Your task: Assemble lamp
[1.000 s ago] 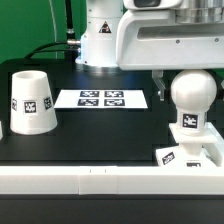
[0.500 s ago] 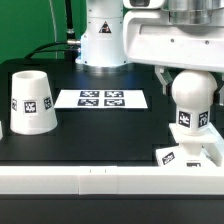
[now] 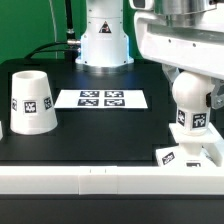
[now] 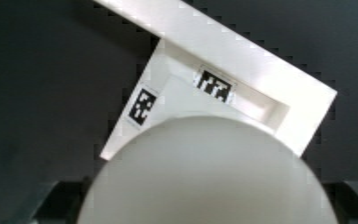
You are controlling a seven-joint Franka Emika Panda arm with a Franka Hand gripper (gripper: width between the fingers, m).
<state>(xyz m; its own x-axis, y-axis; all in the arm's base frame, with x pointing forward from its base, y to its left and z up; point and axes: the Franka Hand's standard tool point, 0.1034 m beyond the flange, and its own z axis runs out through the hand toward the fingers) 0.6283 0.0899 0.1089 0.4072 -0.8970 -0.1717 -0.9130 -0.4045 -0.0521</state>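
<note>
The white round-headed bulb [image 3: 190, 100] stands upright over the flat square base [image 3: 190, 157] at the exterior view's right; I cannot tell whether it touches the base. My gripper [image 3: 189, 88] is shut on the bulb's head, one finger on each side. In the wrist view the bulb head [image 4: 202, 175] fills the foreground, with dark fingers [image 4: 51, 205] beside it and the tagged base [image 4: 220, 95] beyond. The cup-like tapered shade [image 3: 32, 100] stands alone, wide end down, at the exterior view's left.
The marker board [image 3: 102, 98] lies flat in the middle of the black table. The big white robot pedestal [image 3: 105, 40] stands behind it. A white rail [image 3: 90, 182] runs along the table's front edge.
The arm's white body has turned in place. The bulb has stayed almost in place over the base, still gripped.
</note>
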